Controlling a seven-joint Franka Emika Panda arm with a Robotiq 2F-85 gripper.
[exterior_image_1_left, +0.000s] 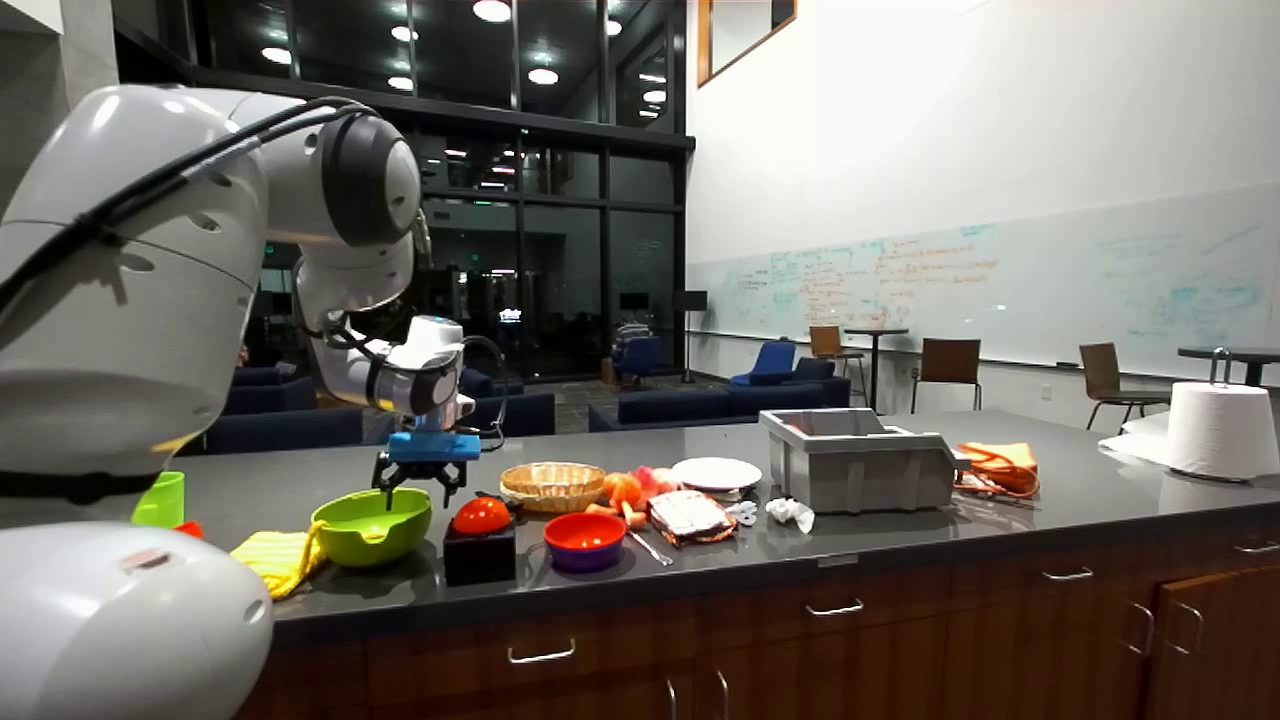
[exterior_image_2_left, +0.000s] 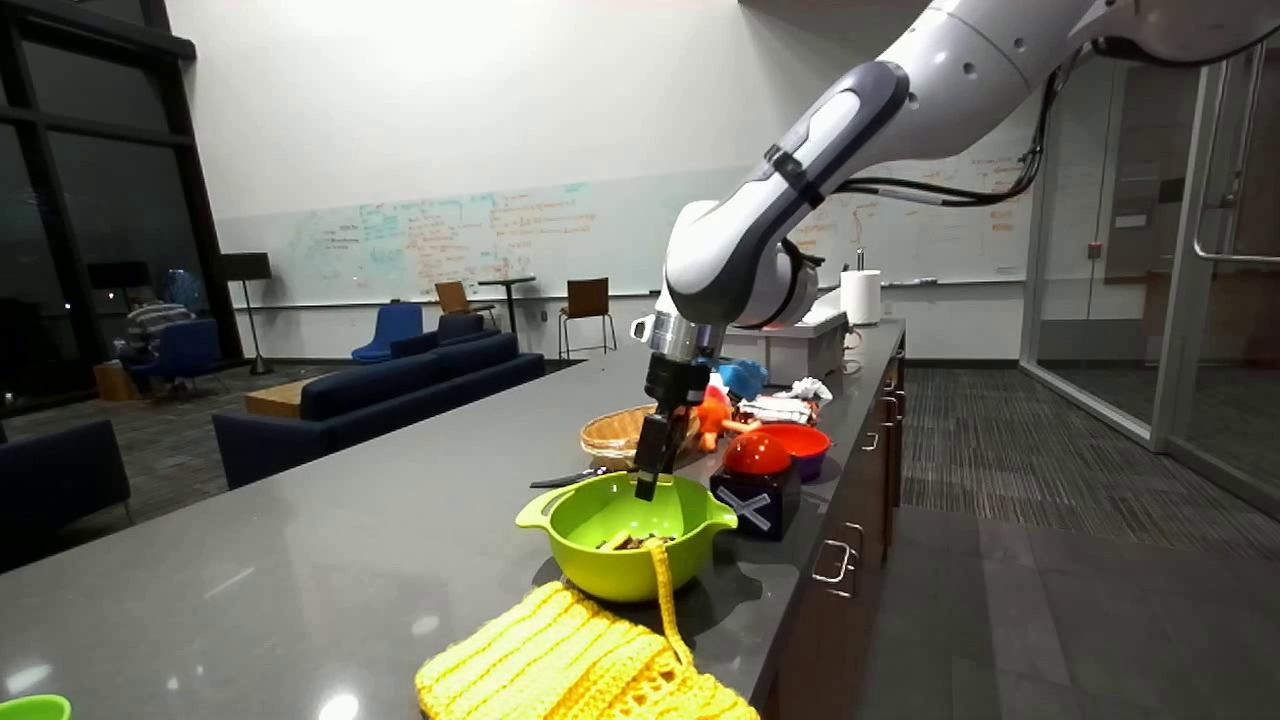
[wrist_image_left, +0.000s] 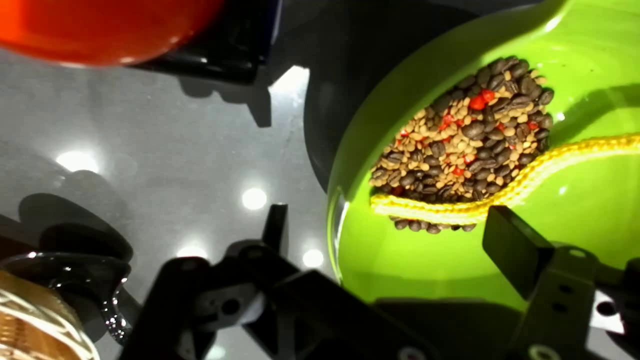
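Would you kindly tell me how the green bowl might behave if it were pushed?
The green bowl would probably slide, since the counter looks glossy. Its loose beans would likely shift. The yellow strap draped inside may tug the knitted cloth along.

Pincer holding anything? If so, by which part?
Nothing is held: the pincer is open by the green bowl, jaws apart, gripping neither it nor the yellow cord inside.

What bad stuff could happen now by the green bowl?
One of the open fingers is over the green bowl, the other outside it, so moving down might knock it and spill beans. The yellow strap lies across the beans; a tug on the knitted cloth could fling some out. The nearby black box might get bumped.
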